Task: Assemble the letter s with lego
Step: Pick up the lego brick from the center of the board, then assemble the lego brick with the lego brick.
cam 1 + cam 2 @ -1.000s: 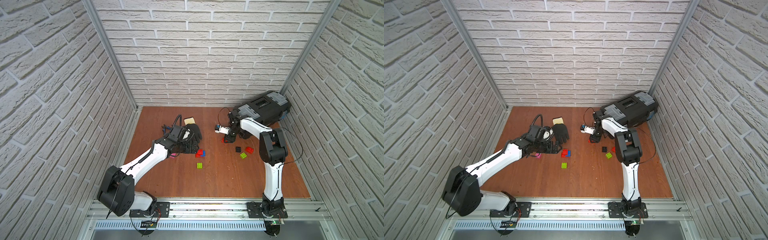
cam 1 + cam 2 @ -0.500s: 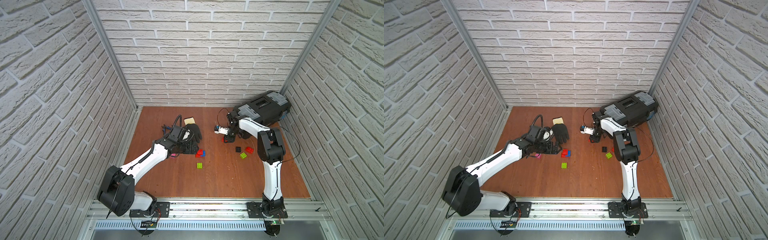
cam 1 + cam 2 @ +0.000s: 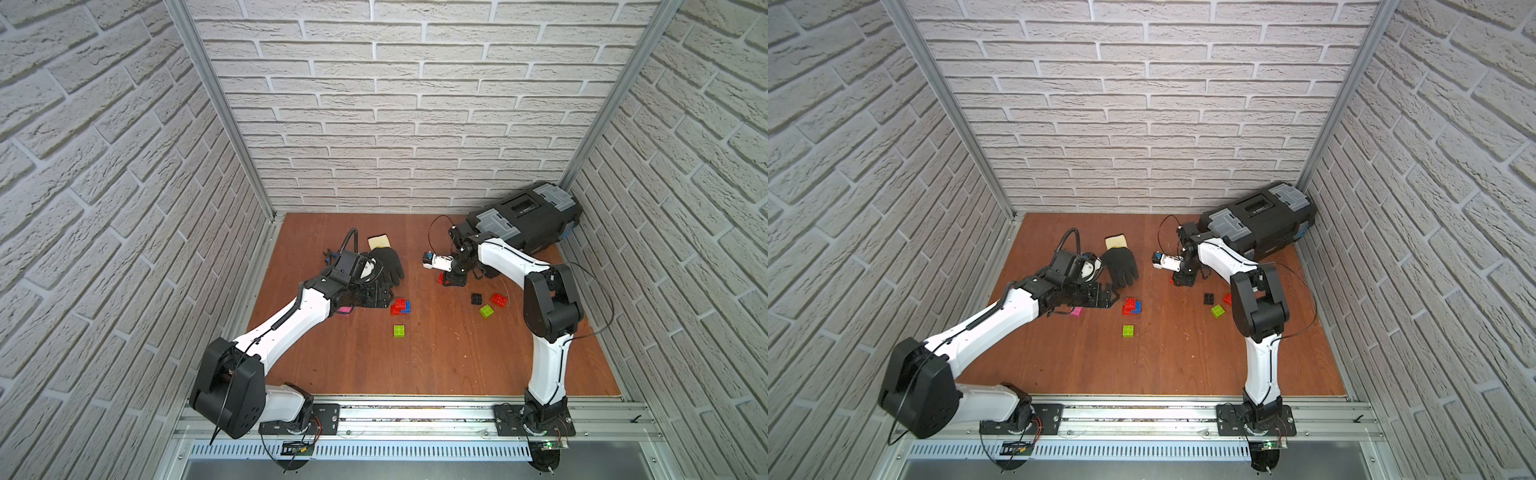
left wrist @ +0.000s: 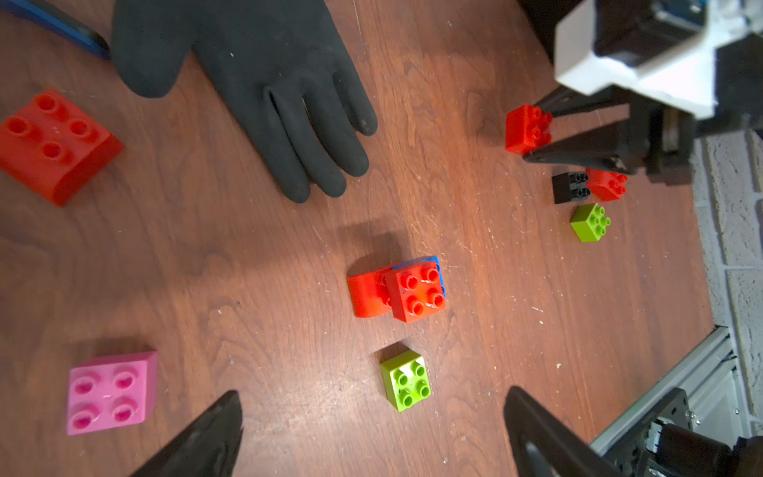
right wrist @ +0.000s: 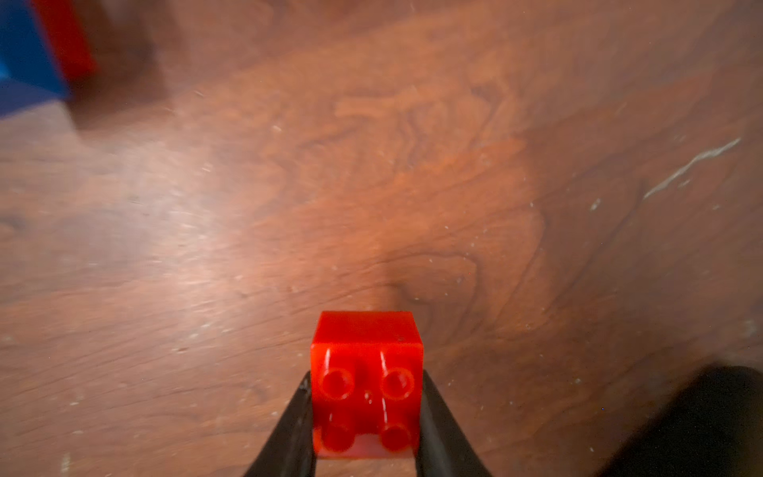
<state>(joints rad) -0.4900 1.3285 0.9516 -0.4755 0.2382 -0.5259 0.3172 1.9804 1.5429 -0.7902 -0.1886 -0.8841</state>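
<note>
Brick-patterned walls [image 3: 415, 124] enclose a wooden table [image 3: 436, 365]. Toward its far right, the right gripper [image 4: 532, 132] is clenched on a red brick [image 5: 366, 355]; whether it clears the wood is hard to tell. The left gripper [image 3: 1102, 296] hangs spread wide just left of a red-and-blue cluster [image 3: 400, 306], near a black glove [image 3: 388, 264]. One lime brick [image 3: 399, 331] lies nearer.

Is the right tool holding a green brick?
No, the right tool is shut on a red brick, as the right wrist view shows.
</note>
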